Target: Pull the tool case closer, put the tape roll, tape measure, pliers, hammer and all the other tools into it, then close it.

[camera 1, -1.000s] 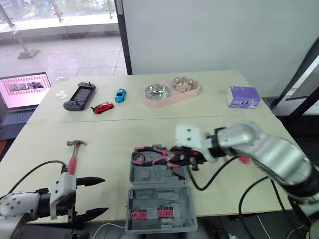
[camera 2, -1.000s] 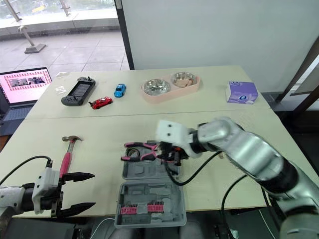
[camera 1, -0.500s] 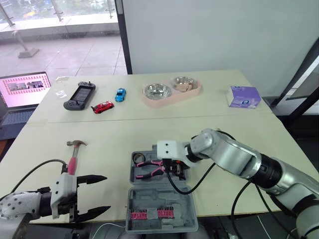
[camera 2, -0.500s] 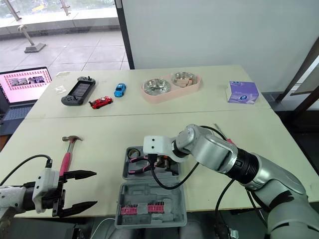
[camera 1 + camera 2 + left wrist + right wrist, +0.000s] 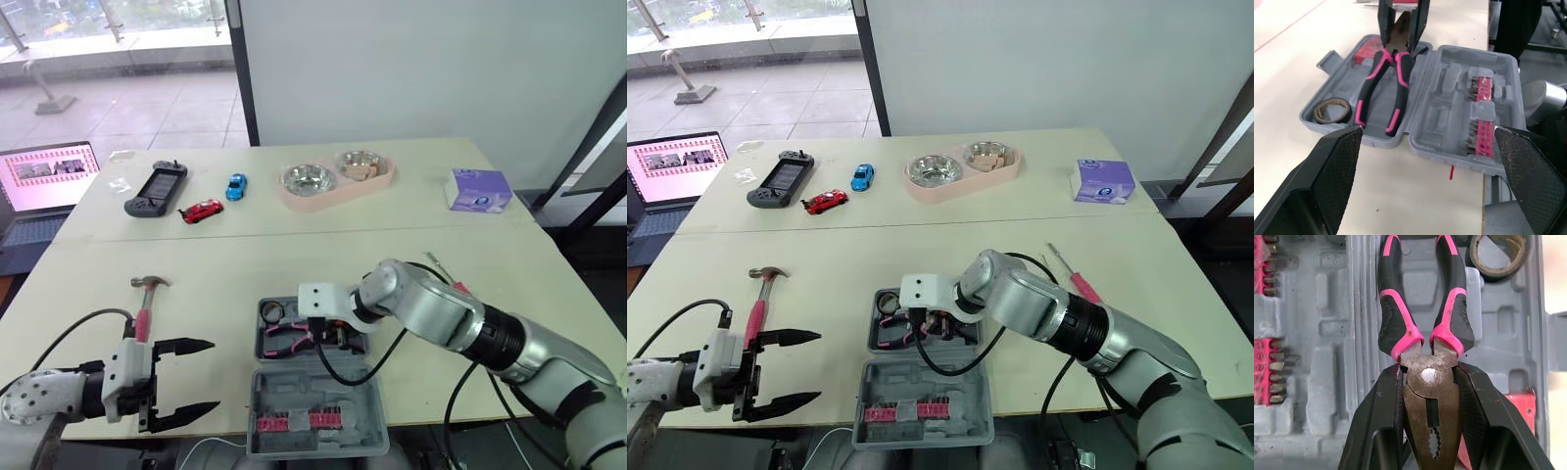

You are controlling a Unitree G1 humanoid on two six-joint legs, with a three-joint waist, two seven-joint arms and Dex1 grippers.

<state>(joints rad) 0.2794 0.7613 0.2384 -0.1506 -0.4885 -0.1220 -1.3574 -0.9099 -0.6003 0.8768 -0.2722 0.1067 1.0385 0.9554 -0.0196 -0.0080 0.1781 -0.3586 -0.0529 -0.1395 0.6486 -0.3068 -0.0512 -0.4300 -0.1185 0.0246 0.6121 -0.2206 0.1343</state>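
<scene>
Taking the far edge of the counter (image 5: 245, 259) as twelve o'clock, the grey tool case (image 5: 338, 392) is lying open at six, its lid half nearest the edge and carrying two pink rows of bits (image 5: 1484, 115). The right hand (image 5: 1430, 382) is reaching down into the far half of the case with its two black fingers (image 5: 1376, 421) clamped on either side of the metal head of the pliers (image 5: 1382, 83). The pliers' black-and-pink handles are resting in the tray, pointing towards nine. Just beyond the handle ends, at the nine o'clock end of that tray, the tape roll (image 5: 1493, 276) is lying flat. A red item (image 5: 1369, 51) is sitting at the three o'clock end; what it is, I cannot tell.

Out on the counter at eight o'clock the hammer (image 5: 147, 308) is lying with its head towards twelve. The left hand (image 5: 211, 375) is hovering just near of it, fingers spread wide apart and gripping nothing. A pink-handled screwdriver (image 5: 1080, 287) is lying at four o'clock, outside the case.
</scene>
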